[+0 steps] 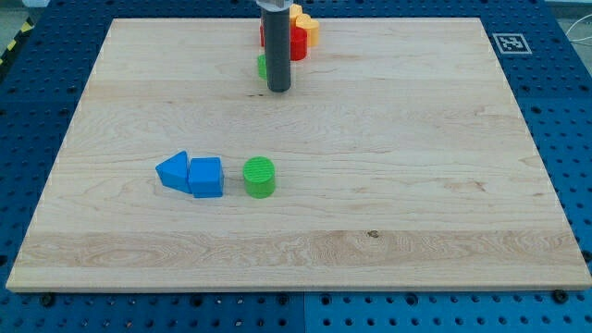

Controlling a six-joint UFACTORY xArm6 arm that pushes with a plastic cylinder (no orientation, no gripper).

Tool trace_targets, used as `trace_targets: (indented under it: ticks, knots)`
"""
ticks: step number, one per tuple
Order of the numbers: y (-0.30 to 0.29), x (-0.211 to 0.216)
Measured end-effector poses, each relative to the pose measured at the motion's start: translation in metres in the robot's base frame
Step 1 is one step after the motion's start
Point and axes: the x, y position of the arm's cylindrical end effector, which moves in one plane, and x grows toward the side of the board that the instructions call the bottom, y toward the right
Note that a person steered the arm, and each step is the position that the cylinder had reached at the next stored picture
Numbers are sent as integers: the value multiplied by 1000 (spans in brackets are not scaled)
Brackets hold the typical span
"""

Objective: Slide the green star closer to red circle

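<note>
My rod stands near the view's top centre, and my tip (278, 89) rests on the board. The green star (263, 66) is almost fully hidden behind the rod; only a green sliver shows at the rod's left edge. The red circle (298, 44) sits just up and right of the rod, partly covered by it, about a block's width from the star. My tip is just below the green star, on its near side.
A red block (263, 30) and yellow blocks (304, 22) cluster with the red circle at the top. A blue triangle (172, 171), a blue block (206, 177) and a green cylinder (260, 177) sit left of centre on the wooden board (416, 185).
</note>
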Motion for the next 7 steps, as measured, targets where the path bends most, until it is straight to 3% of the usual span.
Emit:
trace_targets:
  ticks: [7]
  knots:
    - [-19, -31]
